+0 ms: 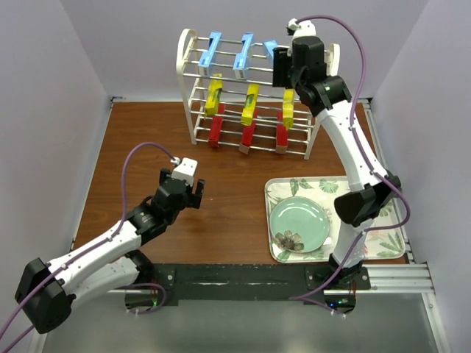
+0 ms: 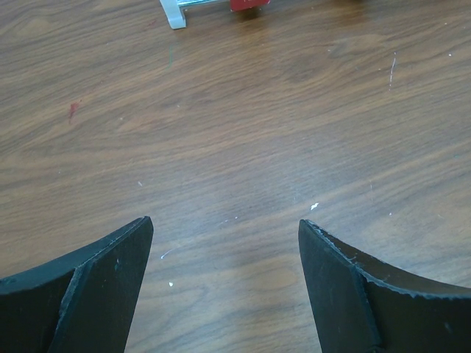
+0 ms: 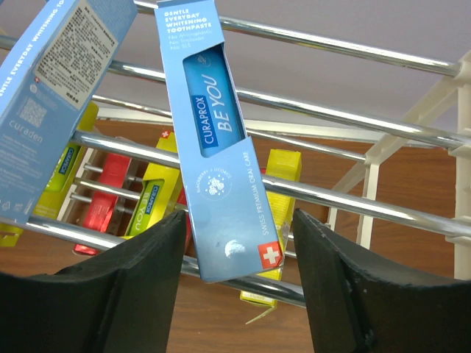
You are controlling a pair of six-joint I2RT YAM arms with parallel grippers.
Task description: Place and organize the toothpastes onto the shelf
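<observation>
The white wire shelf (image 1: 186,55) stands at the back of the table. Its top tier carries light blue toothpastes (image 1: 213,50) (image 1: 243,54), and a third one (image 1: 271,49) is partly behind my right gripper (image 1: 278,62). Yellow boxes (image 1: 250,103) lie on the middle tier and red boxes (image 1: 248,137) on the lowest. In the right wrist view the right gripper (image 3: 239,213) is open, and a blue box (image 3: 221,154) rests on the rungs (image 3: 353,198) between its fingers with a gap on each side. My left gripper (image 1: 182,185) (image 2: 226,224) is open over bare wood.
A floral tray (image 1: 390,243) holding a green plate (image 1: 300,220) sits at the front right, beside the right arm's base. White walls close in the table on three sides. A shelf foot (image 2: 175,13) and a red box end (image 2: 249,4) show ahead of the left gripper.
</observation>
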